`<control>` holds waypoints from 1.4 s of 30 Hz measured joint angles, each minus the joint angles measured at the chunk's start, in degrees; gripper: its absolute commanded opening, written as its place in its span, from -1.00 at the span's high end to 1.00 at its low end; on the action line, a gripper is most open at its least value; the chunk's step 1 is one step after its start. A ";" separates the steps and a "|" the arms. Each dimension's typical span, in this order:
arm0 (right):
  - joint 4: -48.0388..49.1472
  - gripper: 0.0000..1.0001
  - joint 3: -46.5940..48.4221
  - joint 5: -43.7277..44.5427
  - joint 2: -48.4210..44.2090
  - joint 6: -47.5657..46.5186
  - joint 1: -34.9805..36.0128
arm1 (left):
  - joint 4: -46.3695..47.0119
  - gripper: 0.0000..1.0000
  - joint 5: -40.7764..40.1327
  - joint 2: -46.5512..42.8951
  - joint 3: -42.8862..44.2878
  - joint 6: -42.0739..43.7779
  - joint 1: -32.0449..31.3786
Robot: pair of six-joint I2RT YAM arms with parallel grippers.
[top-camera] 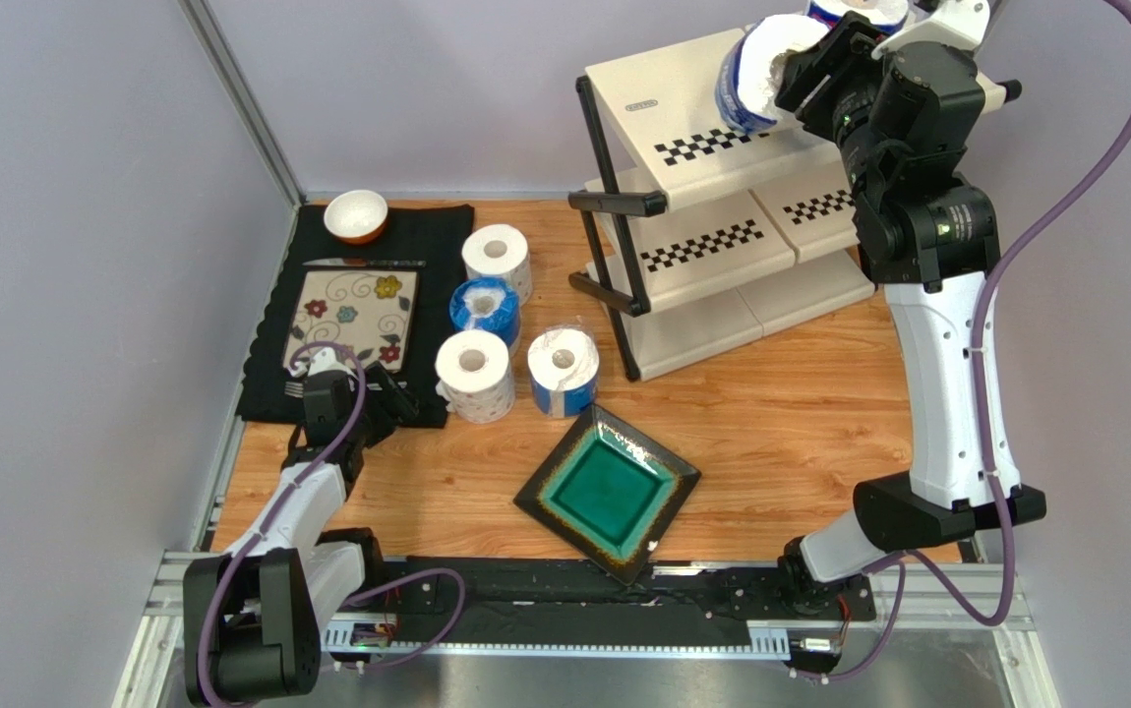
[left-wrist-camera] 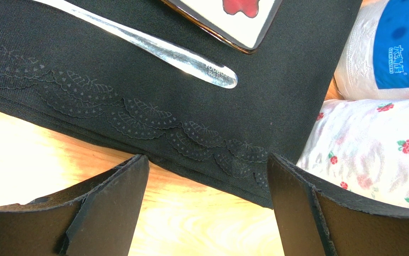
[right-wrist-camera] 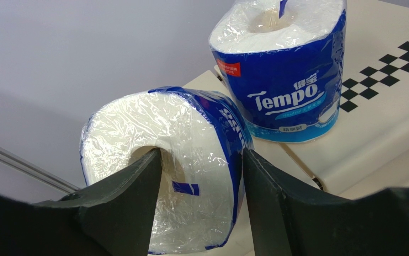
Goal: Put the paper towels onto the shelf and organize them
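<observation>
Straddling the wall of a film-wrapped roll [right-wrist-camera: 132, 122], one black finger in its hollow core, my right gripper [right-wrist-camera: 201, 157] pinched or only flanked it; I couldn't tell. The roll tilted at the cream shelf [right-wrist-camera: 383, 106] top's edge, beside an upright roll [right-wrist-camera: 287, 80]. My left gripper [left-wrist-camera: 207, 165] gaped empty over a scalloped black placemat [left-wrist-camera: 137, 80].

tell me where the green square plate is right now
In the top view the green square plate lies on the table near its front edge, roughly midway across, just in front of the rightmost roll on it.
</observation>
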 measured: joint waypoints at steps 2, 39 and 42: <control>-0.02 -0.21 0.39 -0.02 0.28 0.00 -0.13 | 0.00 -0.81 0.00 0.02 0.00 0.00 0.00; 7.67 -0.21 -9.27 -7.19 -4.98 0.57 -2.95 | 0.81 -0.81 0.85 0.57 0.00 -0.22 0.92; 10.36 -0.22 -16.76 -7.98 -12.31 0.57 -2.95 | 0.81 -0.81 1.01 0.57 0.00 -0.24 1.01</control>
